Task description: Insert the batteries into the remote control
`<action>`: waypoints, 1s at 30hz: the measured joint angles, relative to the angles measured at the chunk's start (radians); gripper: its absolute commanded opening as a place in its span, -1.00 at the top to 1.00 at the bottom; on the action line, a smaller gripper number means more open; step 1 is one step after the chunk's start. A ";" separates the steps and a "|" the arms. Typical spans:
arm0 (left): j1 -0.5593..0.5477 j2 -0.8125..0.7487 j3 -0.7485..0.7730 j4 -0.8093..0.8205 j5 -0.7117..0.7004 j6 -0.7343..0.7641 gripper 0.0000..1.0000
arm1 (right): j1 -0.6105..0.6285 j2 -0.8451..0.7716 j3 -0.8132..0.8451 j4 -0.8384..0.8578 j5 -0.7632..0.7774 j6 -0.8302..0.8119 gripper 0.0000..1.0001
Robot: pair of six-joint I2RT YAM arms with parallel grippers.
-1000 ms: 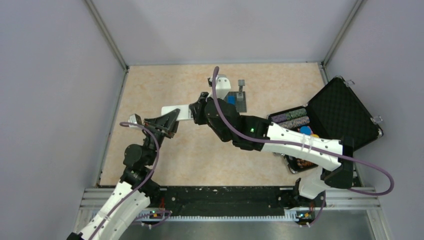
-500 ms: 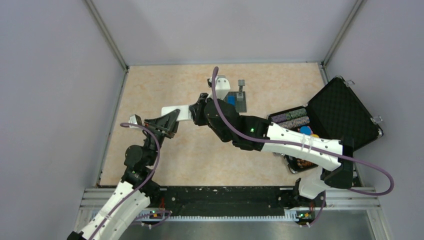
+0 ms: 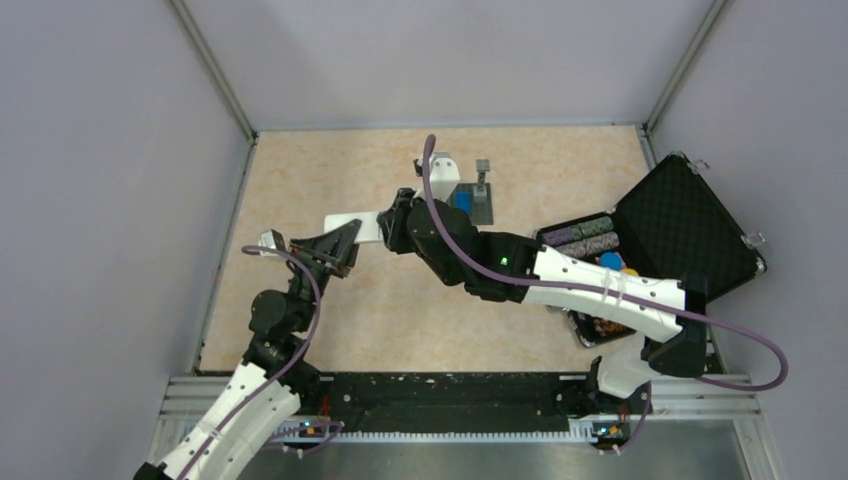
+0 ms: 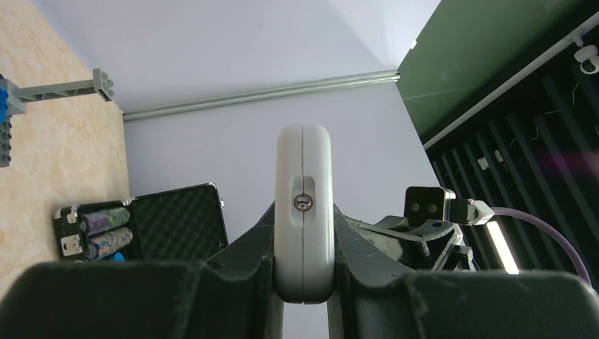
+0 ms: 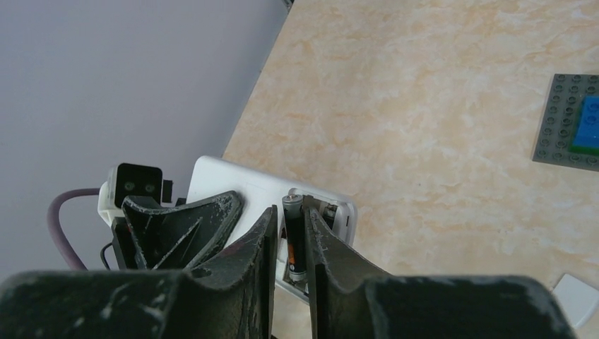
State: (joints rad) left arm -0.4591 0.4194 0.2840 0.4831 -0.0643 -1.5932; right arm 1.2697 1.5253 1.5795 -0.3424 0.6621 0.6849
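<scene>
Left arm: It rises from the near-left base and reaches toward the far side, wrist tipped up, so that you present the handset to the other arm instead of leaving it flat on the table [image 3: 300,170].
Left gripper [image 3: 347,232]: Its fingers are clamped tight on the middle of the remote control [image 5: 226,176]. That makes a firm vise, so that a push from the right should not shove the handset away.
Remote control: It hangs above the left-centre of the table. One end points right and its open battery bay faces the right wrist camera.
Battery [image 5: 293,233]: One dark slim cell stands at the bay on the remote's right end, its lighter cap toward the far side. Whether it is fully seated you cannot tell. No second cell shows clearly.
Right gripper [image 5: 289,215]: Its fingers closely flank the battery. You cannot tell whether they pinch it or merely stand beside it.
Right arm: It stretches from the near-right base across the middle, elbow low and wrist angled down-left. This lines the cell up with the bay.
Grey studded plate [image 3: 478,203]: It lies just right of the meeting point with a blue block [image 3: 462,199] on it. It has no part in the job.
Black case [image 3: 690,225]: It lies open at the far right, with poker chips [image 3: 585,235] racked inside, well apart from the work.
</scene>
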 measured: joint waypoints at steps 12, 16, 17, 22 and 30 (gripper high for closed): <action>0.000 -0.039 0.000 -0.069 -0.011 0.020 1.00 | 0.005 0.001 0.007 -0.026 0.027 0.016 0.38; 0.000 -0.045 0.000 -0.082 -0.014 0.026 1.00 | 0.005 0.001 0.007 -0.029 0.028 0.016 0.37; 0.000 -0.045 0.000 -0.083 -0.014 0.026 1.00 | 0.005 0.001 0.007 -0.029 0.028 0.016 0.37; 0.000 -0.051 0.000 -0.090 -0.017 0.040 1.00 | 0.005 -0.002 0.008 -0.041 0.029 0.015 0.23; 0.000 -0.110 0.000 -0.088 -0.043 0.051 1.00 | 0.005 -0.041 0.032 -0.137 0.038 0.020 -0.45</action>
State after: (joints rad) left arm -0.4591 0.3096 0.2840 0.3954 -0.1074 -1.5417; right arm 1.2743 1.4845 1.6119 -0.4789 0.7002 0.7048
